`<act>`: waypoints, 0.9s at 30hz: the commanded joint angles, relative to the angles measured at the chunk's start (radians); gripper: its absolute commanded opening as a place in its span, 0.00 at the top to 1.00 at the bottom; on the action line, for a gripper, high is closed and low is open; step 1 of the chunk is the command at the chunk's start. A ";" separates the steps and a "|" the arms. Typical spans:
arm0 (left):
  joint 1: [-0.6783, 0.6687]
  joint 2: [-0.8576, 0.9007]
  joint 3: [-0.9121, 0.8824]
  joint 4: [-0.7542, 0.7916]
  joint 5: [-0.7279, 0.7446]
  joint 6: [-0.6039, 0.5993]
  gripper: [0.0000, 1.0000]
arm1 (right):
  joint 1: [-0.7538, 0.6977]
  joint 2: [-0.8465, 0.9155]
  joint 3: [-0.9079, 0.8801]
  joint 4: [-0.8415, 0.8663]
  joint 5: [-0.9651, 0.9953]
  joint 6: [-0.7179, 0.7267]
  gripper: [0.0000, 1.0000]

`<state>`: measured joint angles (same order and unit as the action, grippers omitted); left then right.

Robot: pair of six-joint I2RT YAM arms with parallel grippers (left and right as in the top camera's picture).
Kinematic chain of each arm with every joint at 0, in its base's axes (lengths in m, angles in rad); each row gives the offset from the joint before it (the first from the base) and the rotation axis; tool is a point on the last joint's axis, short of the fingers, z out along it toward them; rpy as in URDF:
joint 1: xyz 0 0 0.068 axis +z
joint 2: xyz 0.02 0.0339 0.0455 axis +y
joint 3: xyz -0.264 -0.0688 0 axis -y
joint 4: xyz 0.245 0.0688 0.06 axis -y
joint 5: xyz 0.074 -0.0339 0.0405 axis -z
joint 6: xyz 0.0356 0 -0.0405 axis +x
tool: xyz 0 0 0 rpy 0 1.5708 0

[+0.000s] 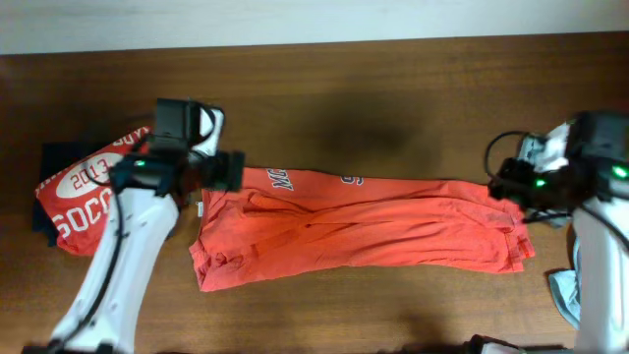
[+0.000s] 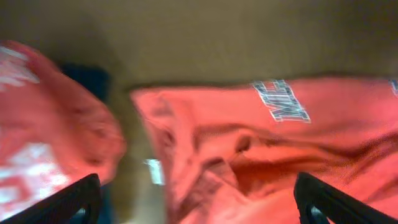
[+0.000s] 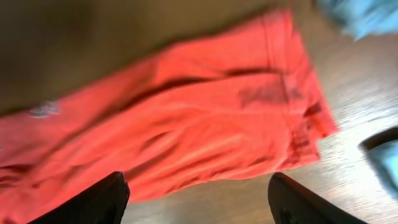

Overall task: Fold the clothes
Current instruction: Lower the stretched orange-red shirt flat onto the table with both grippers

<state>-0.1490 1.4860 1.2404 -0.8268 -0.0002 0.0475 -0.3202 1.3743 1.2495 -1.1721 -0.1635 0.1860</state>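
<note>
Your left fingers and right fingers hang apart, empty, over the ends of the half-folded shirt; next, likely, grip both ends, one hand at each.

The counter is brown wood. 1 long orange shirt lies flat across its middle, a bit wrinkled. At the left end sits 1 folded red shirt with white letters, on top of a dark blue cloth. A light blue cloth lies at the right side.
</note>
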 commanded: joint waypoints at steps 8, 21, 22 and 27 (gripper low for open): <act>-0.002 0.171 -0.008 0.031 0.117 -0.002 0.16 | -0.045 0.365 -0.025 0.142 -0.218 -0.075 0.57; -0.032 0.335 -0.014 0.031 0.111 0.036 0.44 | 0.004 0.481 -0.040 0.185 -0.006 0.040 0.67; -0.032 0.355 -0.014 0.033 0.105 0.037 0.44 | 0.004 0.482 -0.043 0.195 0.025 0.059 0.67; -0.032 0.429 -0.014 0.034 0.058 0.037 0.51 | 0.004 0.482 -0.044 0.278 0.125 0.086 0.67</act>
<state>-0.1814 1.8713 1.2285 -0.7952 0.0933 0.0673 -0.3134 1.8469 1.2102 -0.9283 -0.1577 0.2260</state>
